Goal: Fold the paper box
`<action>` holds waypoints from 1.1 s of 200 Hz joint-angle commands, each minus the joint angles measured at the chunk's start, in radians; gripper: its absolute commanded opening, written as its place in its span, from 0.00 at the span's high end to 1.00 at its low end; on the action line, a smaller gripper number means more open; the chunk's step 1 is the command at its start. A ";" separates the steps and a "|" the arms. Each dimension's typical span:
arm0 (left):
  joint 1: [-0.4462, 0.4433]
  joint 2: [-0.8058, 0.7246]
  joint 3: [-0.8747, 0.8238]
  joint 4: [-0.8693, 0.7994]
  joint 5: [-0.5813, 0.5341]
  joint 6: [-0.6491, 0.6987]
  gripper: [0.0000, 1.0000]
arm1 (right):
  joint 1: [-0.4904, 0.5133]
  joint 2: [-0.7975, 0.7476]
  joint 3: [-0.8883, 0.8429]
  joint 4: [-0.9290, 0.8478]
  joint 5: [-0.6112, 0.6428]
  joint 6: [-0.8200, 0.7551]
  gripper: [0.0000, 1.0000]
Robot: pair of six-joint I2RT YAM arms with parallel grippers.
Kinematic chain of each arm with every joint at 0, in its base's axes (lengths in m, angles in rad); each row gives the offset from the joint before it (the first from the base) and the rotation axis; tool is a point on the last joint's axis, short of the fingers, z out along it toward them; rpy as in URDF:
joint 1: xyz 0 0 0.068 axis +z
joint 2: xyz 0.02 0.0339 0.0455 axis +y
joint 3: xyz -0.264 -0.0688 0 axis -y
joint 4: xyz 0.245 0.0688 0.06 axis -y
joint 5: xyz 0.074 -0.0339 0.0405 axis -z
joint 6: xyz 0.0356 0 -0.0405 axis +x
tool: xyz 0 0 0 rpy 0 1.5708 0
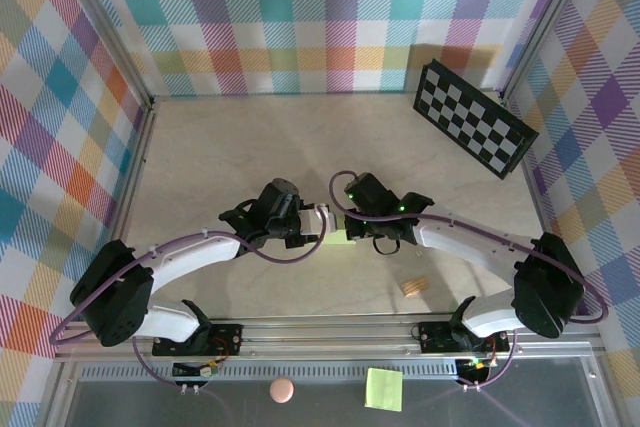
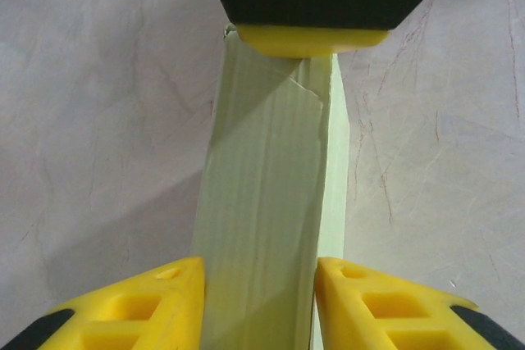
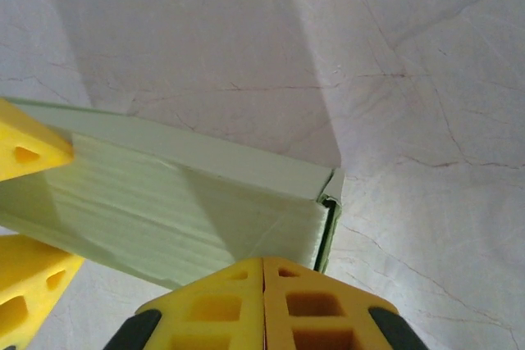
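Yellow fingers point(image 2: 139, 313) of the left gripper point(image 2: 259, 284) sit at the bottom of the left wrist view. They are part open, with one pressed against each long side of the paper box point(image 2: 262, 186), so the box is clasped between them. The box is folded down to a long, narrow, pale green strip with a torn-looking flap edge near its far end. It runs away from these fingers to the right gripper point(image 2: 308, 38), whose yellow tip sits on that far end.

From the right wrist, the right gripper point(image 3: 262, 261) has its two fingers point(image 3: 209, 309) pressed flat together with no gap. They rest over the corner of the paper box point(image 3: 189, 211), and I cannot tell whether any card is pinched between them. The left gripper point(image 3: 33, 211) straddles the box at the left edge.

From above, the paper box point(image 1: 337, 238) lies in the middle of the pale surface point(image 1: 250, 157), towards its near side, between the left gripper point(image 1: 322, 222) and the right gripper point(image 1: 352, 229). A small wooden block point(image 1: 412, 287) lies near and right of them. A checkerboard point(image 1: 473, 115) leans at the far right. A green sticky note point(image 1: 384, 388) and a pink ball point(image 1: 282, 391) lie nearest of all, beyond the surface's near rail
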State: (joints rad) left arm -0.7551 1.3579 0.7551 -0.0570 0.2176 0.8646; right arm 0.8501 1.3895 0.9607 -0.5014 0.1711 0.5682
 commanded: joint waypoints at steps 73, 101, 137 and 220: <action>-0.012 -0.162 0.076 -0.139 -0.246 -0.544 0.44 | -0.003 0.048 -0.025 -0.054 -0.017 0.005 0.92; 0.005 -0.147 0.164 -0.320 -0.306 -0.767 0.47 | -0.003 0.049 -0.020 -0.059 -0.020 0.006 0.92; 0.019 -0.125 0.191 -0.398 -0.176 -0.875 0.67 | -0.003 0.049 -0.018 -0.061 -0.018 0.004 0.92; 0.024 -0.062 0.188 -0.474 -0.134 -0.946 0.98 | -0.003 0.042 -0.017 -0.073 -0.013 0.004 0.92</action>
State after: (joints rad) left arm -0.7418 1.2633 0.9283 -0.4633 0.0689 -0.0528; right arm 0.8455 1.3979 0.9577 -0.4656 0.1703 0.5682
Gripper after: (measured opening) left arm 0.047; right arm 0.079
